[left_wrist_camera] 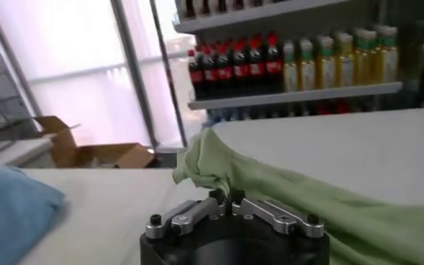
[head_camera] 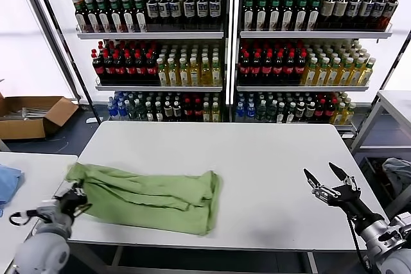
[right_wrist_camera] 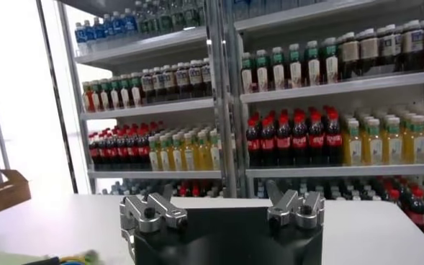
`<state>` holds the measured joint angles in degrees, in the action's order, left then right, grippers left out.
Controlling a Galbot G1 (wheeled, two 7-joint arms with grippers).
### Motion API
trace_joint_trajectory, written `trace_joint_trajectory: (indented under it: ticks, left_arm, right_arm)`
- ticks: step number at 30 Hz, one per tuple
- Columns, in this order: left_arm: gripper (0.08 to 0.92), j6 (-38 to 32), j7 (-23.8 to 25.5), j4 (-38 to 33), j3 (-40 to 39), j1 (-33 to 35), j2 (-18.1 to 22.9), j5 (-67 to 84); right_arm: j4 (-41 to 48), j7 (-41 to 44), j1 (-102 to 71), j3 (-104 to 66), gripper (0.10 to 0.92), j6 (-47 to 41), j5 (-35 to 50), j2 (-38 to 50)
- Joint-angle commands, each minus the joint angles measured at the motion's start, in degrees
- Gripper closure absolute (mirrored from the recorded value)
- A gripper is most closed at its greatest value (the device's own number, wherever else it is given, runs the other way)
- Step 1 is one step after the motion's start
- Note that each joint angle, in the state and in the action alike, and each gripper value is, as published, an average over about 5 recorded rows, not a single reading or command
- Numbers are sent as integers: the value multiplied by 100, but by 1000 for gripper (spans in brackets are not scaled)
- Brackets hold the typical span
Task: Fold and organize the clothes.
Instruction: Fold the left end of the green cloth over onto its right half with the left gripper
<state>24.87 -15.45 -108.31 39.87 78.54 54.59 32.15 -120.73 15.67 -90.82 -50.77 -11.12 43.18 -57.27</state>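
Head view: green shirt (head_camera: pixel 151 198) lies crumpled at 7 o'clock on the white table (head_camera: pixel 257 158), left gripper (head_camera: pixel 76 198) at 8 o'clock pinching the shirt's near-left edge, right gripper (head_camera: pixel 327 178) at 4 o'clock, clear of the cloth, fingers spread. Left wrist view: fingers (left_wrist_camera: pixel 216 196) pressed together on a raised bunch of shirt (left_wrist_camera: pixel 219 162), blue cloth (left_wrist_camera: pixel 14 209) beside it. Right wrist view: right gripper (right_wrist_camera: pixel 222 212) wide apart, holding nothing, facing the bottle shelves (right_wrist_camera: pixel 305 93).

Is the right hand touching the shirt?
No: in the head view the right hand hangs open over bare table, well clear of the shirt, which the left hand pinches at its edge.
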Motion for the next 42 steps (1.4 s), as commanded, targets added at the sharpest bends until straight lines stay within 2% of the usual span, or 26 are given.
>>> trace_joint_trajectory:
  ticks: [1, 9, 14, 22, 30, 37, 42]
  left_arm:
    - [905, -49, 425, 110, 855, -255, -1015, 630]
    - [905, 156, -132, -1322, 100, -349, -288, 388]
    - [905, 42, -20, -1628, -628, -246, 22, -82]
    - [905, -373, 208, -1547, -1588, 101, 559, -1047]
    - [905, -441, 364, -881, -2593, 40, 1132, -1233]
    - [905, -331, 505, -605, -3122, 36, 1344, -1301]
    - [892, -155, 345, -340, -3199, -183, 1543, -1233]
  right_arm:
    - [-57, -7, -2, -24, 203, -11, 48, -56]
    - [-103, -1, -37, -92, 203, -16, 46, -132]
    - [-94, 19, -54, -129, 203, -5, 43, -186]
    - [-110, 35, -88, -148, 203, 10, 29, -233]
    - [-34, 40, -41, -85, 203, 11, -21, -258]
    - [-17, 65, -28, -23, 203, 19, -39, -247]
    - [-11, 97, -52, -10, 203, 30, -38, -227]
